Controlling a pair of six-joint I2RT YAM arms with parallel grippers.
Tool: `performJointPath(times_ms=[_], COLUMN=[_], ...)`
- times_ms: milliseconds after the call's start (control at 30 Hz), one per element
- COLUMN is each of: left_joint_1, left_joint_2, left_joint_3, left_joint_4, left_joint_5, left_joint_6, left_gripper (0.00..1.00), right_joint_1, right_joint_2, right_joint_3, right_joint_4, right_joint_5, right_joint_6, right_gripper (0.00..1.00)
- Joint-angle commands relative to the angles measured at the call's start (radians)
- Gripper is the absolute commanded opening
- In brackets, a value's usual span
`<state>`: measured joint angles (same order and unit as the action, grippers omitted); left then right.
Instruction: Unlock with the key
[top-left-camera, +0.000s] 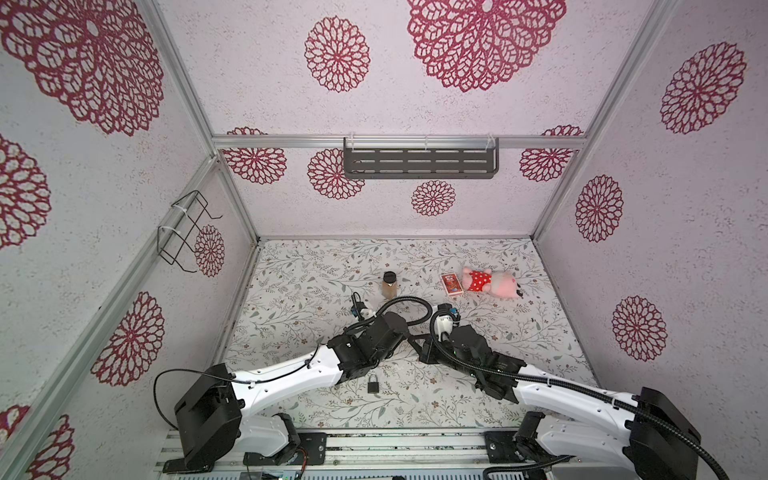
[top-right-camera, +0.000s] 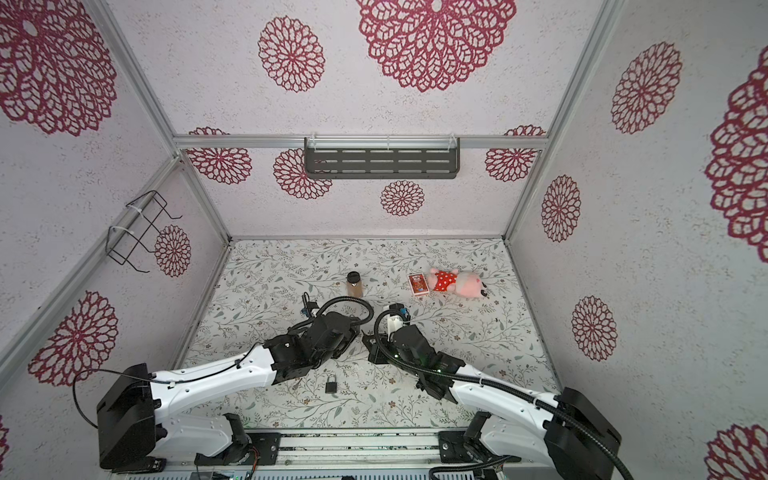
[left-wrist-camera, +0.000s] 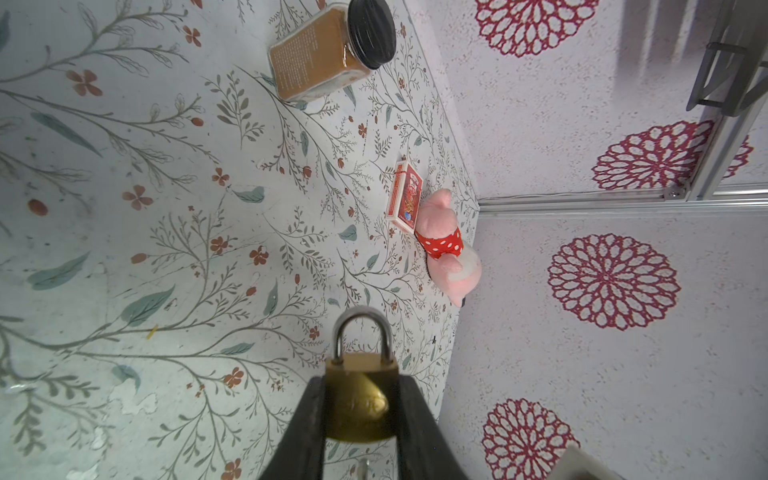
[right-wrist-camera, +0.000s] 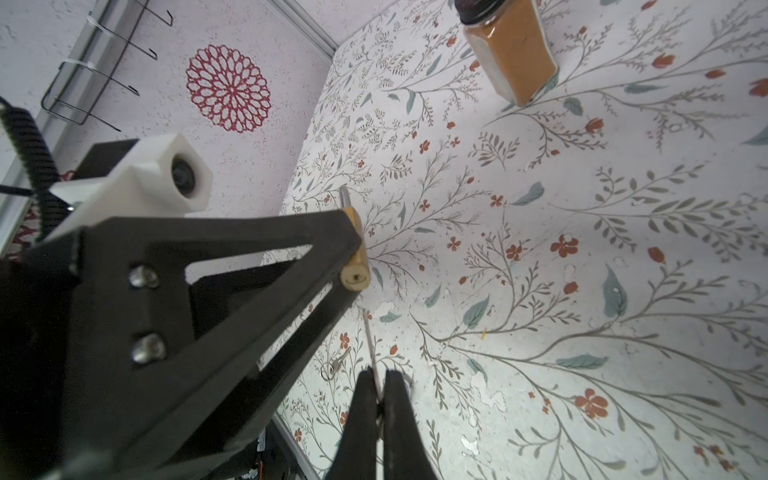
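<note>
Surface: floral-print tabletop (top-left-camera: 291, 291)
Left gripper (left-wrist-camera: 360, 380): clamped on small brass padlock (left-wrist-camera: 359, 411), held above the tabletop
Right gripper (right-wrist-camera: 379, 376): pinching thin silver key (right-wrist-camera: 370, 336), tip near the padlock's keyhole

Upright spice jar (top-left-camera: 390, 286), and well to its right a red card box (top-left-camera: 451, 284) against a plush pig (top-left-camera: 494, 282).

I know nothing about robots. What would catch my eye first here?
In the middle, the left gripper clamps a brass padlock, and the right gripper pinches a thin key pointing toward its keyhole, not yet in. Behind them are a pink plush pig in a red spotted dress, a playing-card box and a spice jar; a dark padlock sits nearer the front.
</note>
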<state>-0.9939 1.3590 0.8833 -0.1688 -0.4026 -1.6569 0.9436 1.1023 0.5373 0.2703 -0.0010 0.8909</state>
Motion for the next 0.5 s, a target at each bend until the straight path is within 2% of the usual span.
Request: performJointPath(times_ms=[0, 467], left_joint_1=[0.005, 0.002], left_joint_2=[-0.009, 0.025], left_joint_3=[0.005, -0.004], left_joint_4=[0.047, 0.092], left_joint_5=[0.015, 0.053], left_joint_6=[0.003, 0.009], left_gripper=[0.00, 0.00], right_joint_1=[0.005, 0.002], right_joint_2=[-0.011, -0.027], right_joint_3=[0.031, 0.020], right_joint_4=[0.031, -0.003], right_joint_5=[0.017, 0.081], right_joint_6=[-0.018, -0.013], right_gripper=[0.00, 0.00])
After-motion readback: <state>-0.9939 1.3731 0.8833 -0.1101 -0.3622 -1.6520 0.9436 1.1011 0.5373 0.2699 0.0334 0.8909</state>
